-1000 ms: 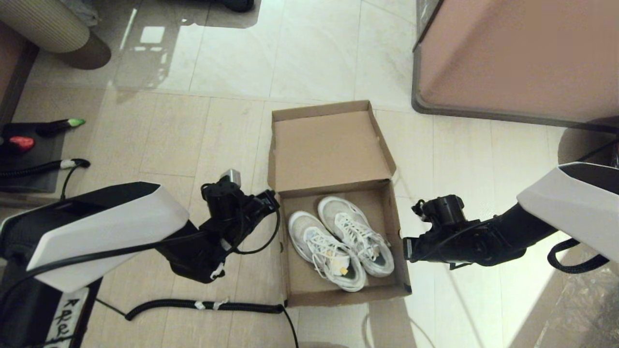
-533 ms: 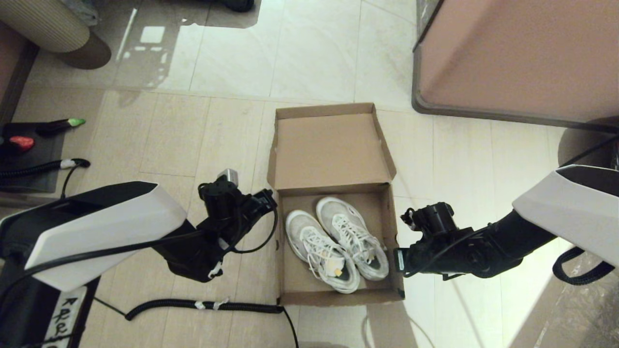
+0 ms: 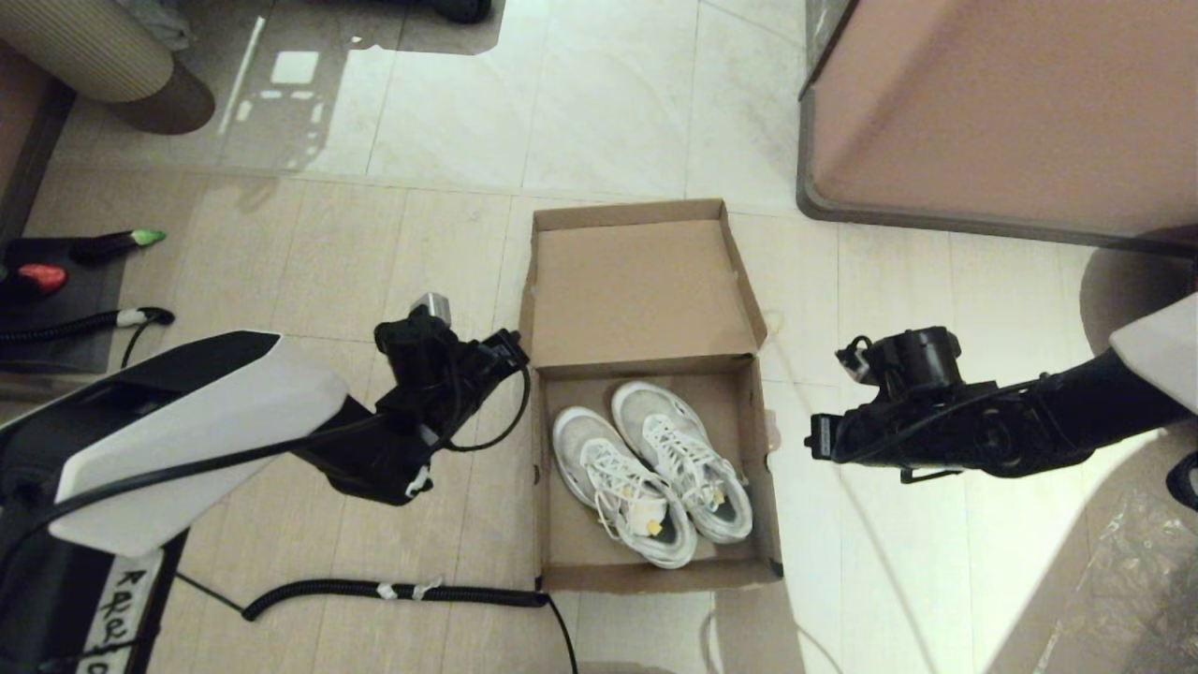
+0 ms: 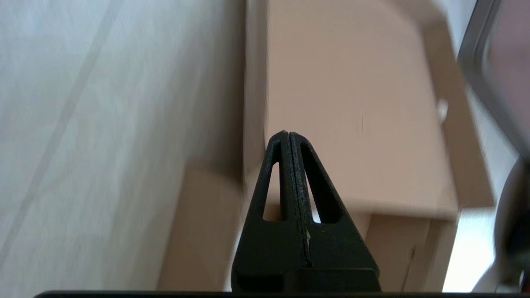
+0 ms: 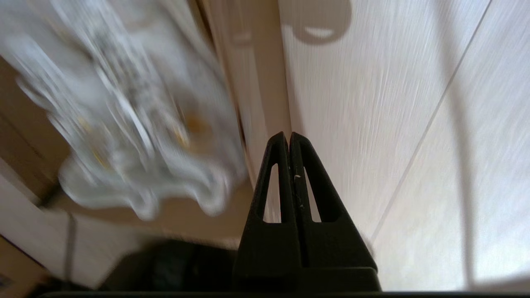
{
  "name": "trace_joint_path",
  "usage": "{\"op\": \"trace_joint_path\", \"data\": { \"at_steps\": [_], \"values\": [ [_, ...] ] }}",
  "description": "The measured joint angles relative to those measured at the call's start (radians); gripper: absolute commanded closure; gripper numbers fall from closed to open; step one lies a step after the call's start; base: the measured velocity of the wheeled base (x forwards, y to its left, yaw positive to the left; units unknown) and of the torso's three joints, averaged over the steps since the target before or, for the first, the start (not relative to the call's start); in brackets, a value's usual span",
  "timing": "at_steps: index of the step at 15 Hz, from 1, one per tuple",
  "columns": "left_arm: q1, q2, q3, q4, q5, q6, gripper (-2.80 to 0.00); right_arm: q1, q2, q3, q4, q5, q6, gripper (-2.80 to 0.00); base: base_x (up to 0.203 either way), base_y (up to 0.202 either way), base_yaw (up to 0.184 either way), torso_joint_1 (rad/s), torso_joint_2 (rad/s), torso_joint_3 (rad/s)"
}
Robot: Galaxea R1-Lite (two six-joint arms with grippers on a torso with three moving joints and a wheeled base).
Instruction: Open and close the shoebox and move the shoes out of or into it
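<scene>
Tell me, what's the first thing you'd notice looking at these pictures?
A pair of white sneakers lying side by side in an open cardboard shoebox on the tiled floor, its lid flipped back away from the robot. The left gripper sits by the box's left side and the right gripper by its right side, both shut and empty. A big pinkish-brown cabinet fills the far right corner.

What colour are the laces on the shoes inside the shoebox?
White, on the shoes; the head view shows them best.

Both arms have glossy white shells over black joints with looping black cables, ending in pointy black claws: left claw (image 4: 288,136), right claw (image 5: 288,136).
</scene>
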Motion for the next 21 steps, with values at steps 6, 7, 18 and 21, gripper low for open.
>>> {"op": "trace_joint_path", "data": {
  "at_steps": [6,7,18,21],
  "values": [
    [0.030,0.065,-0.261,0.190,-0.057,-0.124,0.00,-0.083,0.149,-0.506,0.211,0.169,0.201,0.00,0.000,0.000,0.000,0.000,0.00,0.000],
    [0.030,0.080,-0.301,0.220,-0.059,-0.132,0.00,-0.087,0.190,-0.582,0.220,0.184,0.259,0.00,0.000,0.000,0.000,0.000,0.00,0.000],
    [0.028,0.224,-0.601,0.403,-0.052,-0.138,0.00,-0.070,0.475,-0.858,0.033,0.319,0.688,0.00,0.000,0.000,0.000,0.000,0.00,0.000],
    [0.025,0.232,-0.605,0.408,-0.053,-0.139,0.00,-0.060,0.489,-0.859,0.023,0.334,0.695,0.00,0.001,-0.010,0.122,0.005,0.00,0.001]
  ]
}}
